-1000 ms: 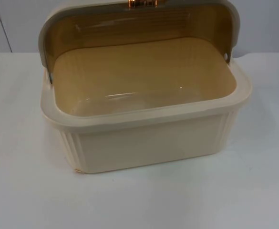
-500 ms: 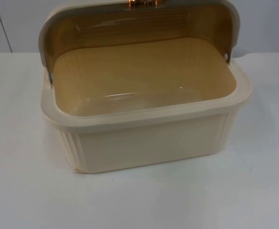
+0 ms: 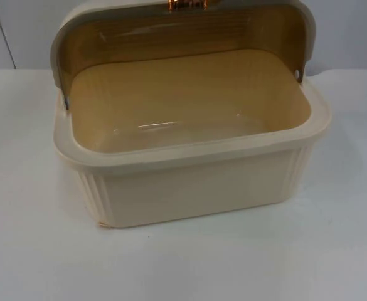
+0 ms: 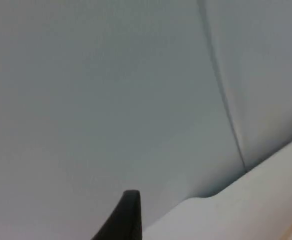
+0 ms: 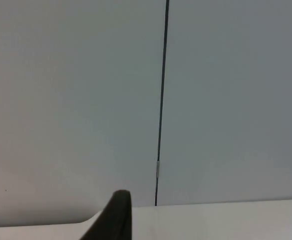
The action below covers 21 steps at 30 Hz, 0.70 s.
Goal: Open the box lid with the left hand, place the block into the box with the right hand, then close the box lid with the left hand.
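Box (image 3: pixel 196 182) sits mid-table on the white table (image 3: pixel 32 251), cream body with ribbed corners, and its lid (image 3: pixel 170 31) is already swung up and back toward the far side, amber inner face showing, copper handle (image 3: pixel 186 4) at its far top edge. Inside looks empty, glossy floor with nothing on it. Block: cannot find it anywhere, so its place is unknown. Step in hand, judged from this: lid-open looks done, block placement by the right arm is next and not yet started.

Left gripper: one black fingertip (image 4: pixel 128 217) in the left wrist view, facing the grey partition wall (image 4: pixel 111 100) with a pale curved edge, the white table's far edge, just beside it; can't tell if it is wide or narrow, or holding anything. Right gripper: one black fingertip (image 5: pixel 113 215) in the right wrist view, aimed at the wall seam (image 5: pixel 160 100) over the far table edge; state also can't be told, no block seen at it.

To do it well: right arm should come in over the near rim, low enough to clear the raised lid, and release the block near the middle of the floor. Left arm should stay off the lid so it doesn't drop shut early
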Each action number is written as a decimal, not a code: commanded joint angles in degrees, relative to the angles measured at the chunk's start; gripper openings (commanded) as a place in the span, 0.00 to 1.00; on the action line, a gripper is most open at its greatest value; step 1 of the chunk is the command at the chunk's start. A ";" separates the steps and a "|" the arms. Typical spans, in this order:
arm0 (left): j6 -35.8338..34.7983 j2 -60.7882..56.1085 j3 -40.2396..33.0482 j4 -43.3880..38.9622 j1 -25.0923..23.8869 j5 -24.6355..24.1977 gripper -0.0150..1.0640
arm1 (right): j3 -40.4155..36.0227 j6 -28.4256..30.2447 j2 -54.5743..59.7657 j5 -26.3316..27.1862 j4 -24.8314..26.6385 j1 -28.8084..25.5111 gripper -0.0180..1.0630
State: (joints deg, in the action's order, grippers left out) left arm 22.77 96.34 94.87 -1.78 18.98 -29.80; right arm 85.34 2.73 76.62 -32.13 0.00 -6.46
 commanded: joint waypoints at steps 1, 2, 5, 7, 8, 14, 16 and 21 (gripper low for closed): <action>11.30 3.93 2.42 3.71 2.02 -1.14 0.98 | 0.21 0.16 -0.22 0.66 0.37 -0.16 0.94; 11.30 3.93 2.42 3.71 2.02 -1.14 0.98 | 0.21 0.16 -0.22 0.66 0.37 -0.16 0.94; 22.94 7.11 5.99 5.43 2.98 -4.77 0.98 | 0.21 0.16 -0.22 0.66 0.37 -0.16 0.94; 30.80 8.61 7.90 9.27 2.98 -7.46 0.98 | 0.21 0.14 -0.22 0.90 0.37 -0.17 0.94; 34.63 9.22 8.55 11.83 2.98 -8.67 0.98 | 0.21 0.14 -0.22 1.04 0.37 -0.17 0.94; 43.54 9.97 8.89 18.94 2.98 -10.57 0.77 | 0.21 0.14 -0.22 1.04 0.37 -0.17 0.94; 42.84 10.34 8.89 18.94 2.98 -11.23 0.65 | 0.21 0.14 -0.22 1.22 0.37 -0.17 0.94; 41.47 11.33 8.89 20.07 2.98 -11.90 0.05 | 0.21 0.14 -0.22 1.32 0.37 -0.17 0.94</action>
State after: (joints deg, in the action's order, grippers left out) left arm 64.99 107.65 103.35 16.98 21.62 -41.36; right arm 85.34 2.73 76.62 -31.71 0.41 -6.46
